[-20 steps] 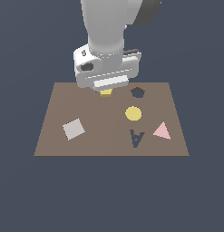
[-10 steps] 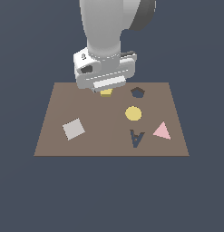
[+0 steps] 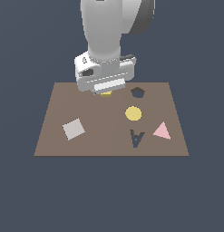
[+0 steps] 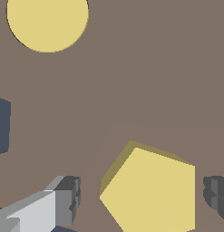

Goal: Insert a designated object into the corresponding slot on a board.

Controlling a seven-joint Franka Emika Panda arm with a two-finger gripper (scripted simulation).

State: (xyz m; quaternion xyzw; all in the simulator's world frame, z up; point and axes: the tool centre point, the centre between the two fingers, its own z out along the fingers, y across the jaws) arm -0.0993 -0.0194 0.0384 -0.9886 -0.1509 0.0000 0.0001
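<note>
The small yellow block (image 3: 106, 94) lies on the brown board (image 3: 59, 136) near its far edge; in the wrist view it (image 4: 152, 192) shows a pentagon outline. My gripper (image 3: 106, 89) hangs straight over it, open. In the wrist view the gripper (image 4: 140, 199) straddles the block, with one finger (image 4: 65, 199) on each side and a small gap to each. The dark navy pentagon slot (image 3: 138, 92) is to the exterior view's right of the block and is empty. Part of its edge shows in the wrist view (image 4: 2, 124).
On the board lie a flat yellow disc (image 3: 133, 113), also in the wrist view (image 4: 47, 22), a pink triangle (image 3: 162, 131), a dark "A" mark (image 3: 137, 138) and a grey square (image 3: 74, 128). The arm's white body rises above the board's far edge.
The hand has sunk a little over the yellow block. The block and the board's other things have not moved.
</note>
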